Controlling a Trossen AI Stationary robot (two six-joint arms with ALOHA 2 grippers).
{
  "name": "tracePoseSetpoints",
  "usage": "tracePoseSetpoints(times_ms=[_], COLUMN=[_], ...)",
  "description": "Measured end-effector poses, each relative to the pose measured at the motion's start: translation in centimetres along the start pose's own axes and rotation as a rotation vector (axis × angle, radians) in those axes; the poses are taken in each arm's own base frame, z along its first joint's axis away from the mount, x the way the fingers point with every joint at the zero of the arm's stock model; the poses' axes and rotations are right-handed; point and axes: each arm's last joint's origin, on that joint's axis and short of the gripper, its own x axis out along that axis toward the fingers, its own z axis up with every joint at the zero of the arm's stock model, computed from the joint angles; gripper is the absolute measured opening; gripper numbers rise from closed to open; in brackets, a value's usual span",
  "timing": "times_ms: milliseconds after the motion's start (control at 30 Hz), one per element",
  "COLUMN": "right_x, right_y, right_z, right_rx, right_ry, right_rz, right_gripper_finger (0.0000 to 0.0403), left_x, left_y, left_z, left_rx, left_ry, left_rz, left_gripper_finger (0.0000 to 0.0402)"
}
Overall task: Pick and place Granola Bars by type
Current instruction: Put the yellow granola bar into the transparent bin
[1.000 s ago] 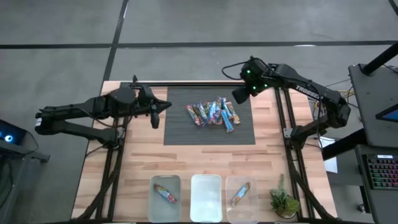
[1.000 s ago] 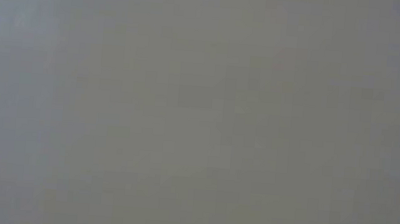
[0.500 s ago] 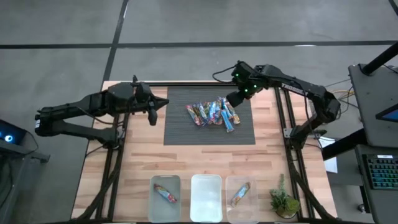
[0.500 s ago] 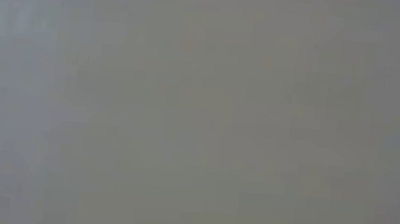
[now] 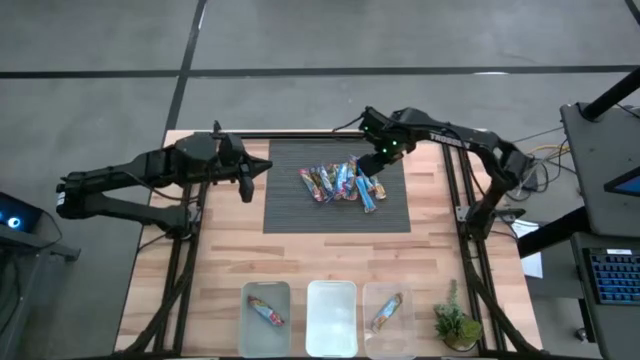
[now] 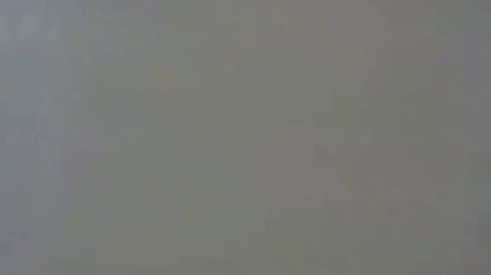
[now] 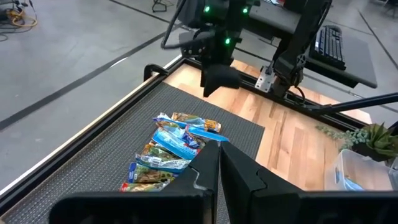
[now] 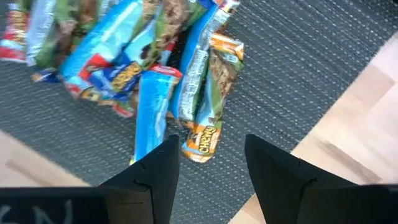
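Many light, slippery bars (image 8: 155,68) lie heaped; my right gripper (image 8: 208,171), fingers spread, probably should pinch the orange-ended bar (image 8: 211,93) across its narrow middle.

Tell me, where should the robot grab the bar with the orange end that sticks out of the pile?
Probably from straight above, on the orange-tipped bar at its free lower end. That end lies flat on the dark mat with bare mat on one side, while its other end is tucked among the pile. The open right gripper hovers just above it.
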Motion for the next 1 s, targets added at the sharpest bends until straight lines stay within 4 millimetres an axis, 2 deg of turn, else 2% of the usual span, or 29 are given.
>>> tracePoseSetpoints(times_ms=[300,567,767,1000], right_x=[1.4,1.9,2.4,3.9], right_y=[0.2,0.5,0.5,0.1], right_z=[0.5,1.0,0.7,-0.2], right_rx=[0.01,0.053,0.074,0.108], right_ry=[0.025,-0.035,-0.038,0.008], right_rz=[-0.016,-0.039,-0.059,-0.086], right_gripper_finger=[0.0173,0.0172,0.0171,0.0171], left_x=[0.0,0.0,0.0,0.0], left_y=[0.0,0.0,0.0,0.0], left_z=[0.0,0.0,0.0,0.0], left_rx=[-0.01,-0.023,-0.024,-0.024], left_ry=[0.002,0.002,0.002,0.002], left_rz=[0.001,0.001,0.001,0.001], left_gripper_finger=[0.0,0.0,0.0,0.0])
